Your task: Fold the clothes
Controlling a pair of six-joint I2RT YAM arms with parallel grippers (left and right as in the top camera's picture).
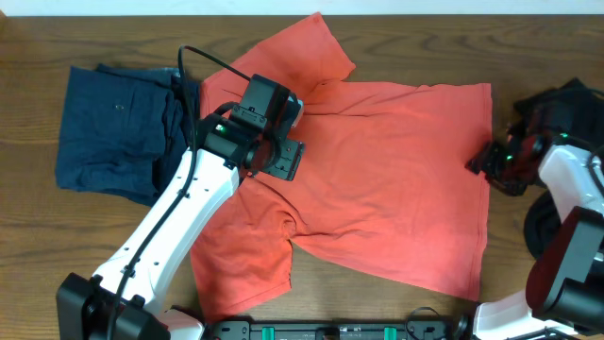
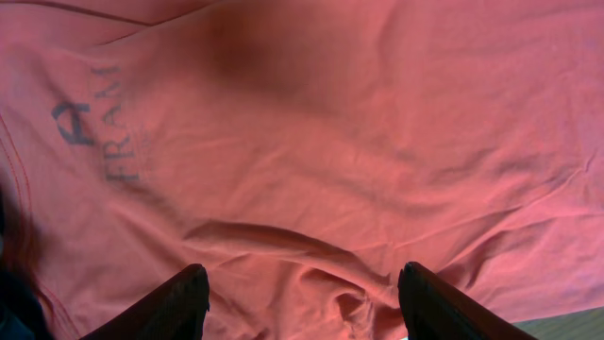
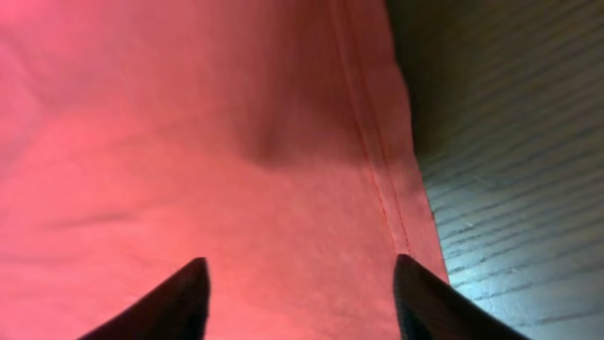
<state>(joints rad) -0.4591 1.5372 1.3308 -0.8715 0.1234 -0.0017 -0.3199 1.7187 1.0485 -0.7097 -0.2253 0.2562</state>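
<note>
An orange-red T-shirt lies spread on the wooden table, its sleeves at the top and lower left. My left gripper hovers over the shirt's left part, open and empty; in the left wrist view its fingers frame wrinkled fabric with dark lettering. My right gripper is at the shirt's right hem, open and empty; in the right wrist view its fingers frame the stitched hem beside bare table.
A folded dark blue garment lies at the far left, touching the shirt's edge. The wooden table shows at the right and top. A black rail runs along the front edge.
</note>
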